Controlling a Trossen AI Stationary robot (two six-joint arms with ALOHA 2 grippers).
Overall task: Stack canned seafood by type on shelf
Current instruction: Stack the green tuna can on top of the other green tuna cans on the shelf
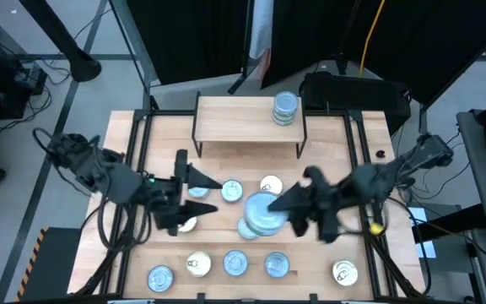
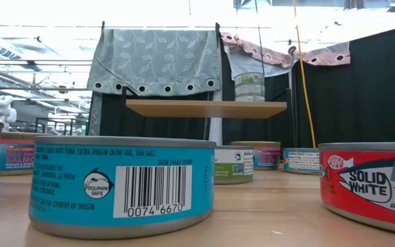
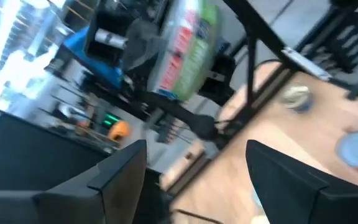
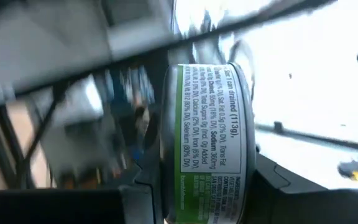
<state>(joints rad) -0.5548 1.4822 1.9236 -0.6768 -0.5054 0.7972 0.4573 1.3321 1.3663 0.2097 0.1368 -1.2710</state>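
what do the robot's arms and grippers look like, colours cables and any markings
Both arms are dark, near black, jointed, with black cables looping beside them. The left gripper ends in two flat, tapered black fingers, and a small green light shows on that arm's wrist. The right gripper has the same black, blocky build, with a yellow piece near its arm. No printed markings are legible.

Your left arm reaches in from the left side, its wrist turned inward, and your left gripper hangs over the left middle of the surface with its fingers spread apart and empty. Your right arm stretches in from the right, and your right gripper is clamped on a green-labelled tin.
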